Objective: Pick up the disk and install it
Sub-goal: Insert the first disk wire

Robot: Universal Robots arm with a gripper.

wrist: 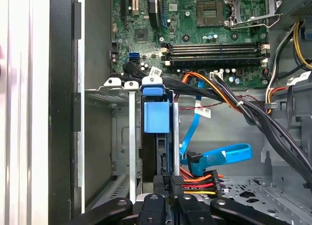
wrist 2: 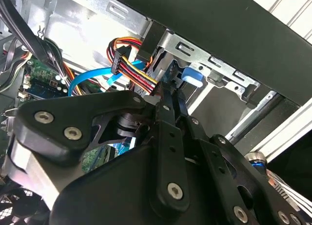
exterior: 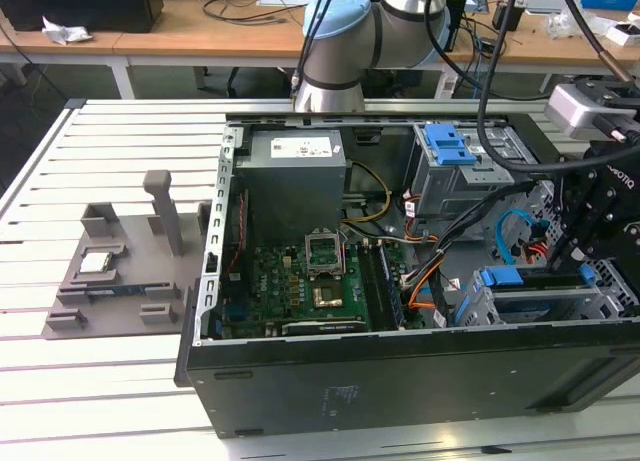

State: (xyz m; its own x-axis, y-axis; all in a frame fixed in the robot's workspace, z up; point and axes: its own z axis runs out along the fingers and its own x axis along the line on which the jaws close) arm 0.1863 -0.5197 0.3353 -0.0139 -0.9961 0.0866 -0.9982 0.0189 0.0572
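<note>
The disk (exterior: 535, 280) sits edge-on in the lower drive cage (exterior: 545, 306) at the open computer case's corner, on the exterior view's right. Its blue carrier frame (wrist: 157, 115) shows between the cage's metal walls, and the blue tab (wrist 2: 191, 76) sticks out by the cage rail. My gripper (exterior: 572, 259) hangs over that cage with its black fingers (wrist: 155, 205) drawn together and nothing between them. The tips (wrist 2: 168, 95) point at the disk's cable end; I cannot tell whether they touch it.
A bundle of red, orange and yellow power wires (wrist: 200, 178) and a blue flat cable (wrist: 219, 156) lie right beside the fingers. The motherboard (exterior: 310, 281), the power supply (exterior: 295, 176) and an upper bay with a blue top (exterior: 450, 146) fill the case. A grey fixture (exterior: 120, 271) stands on the slatted table.
</note>
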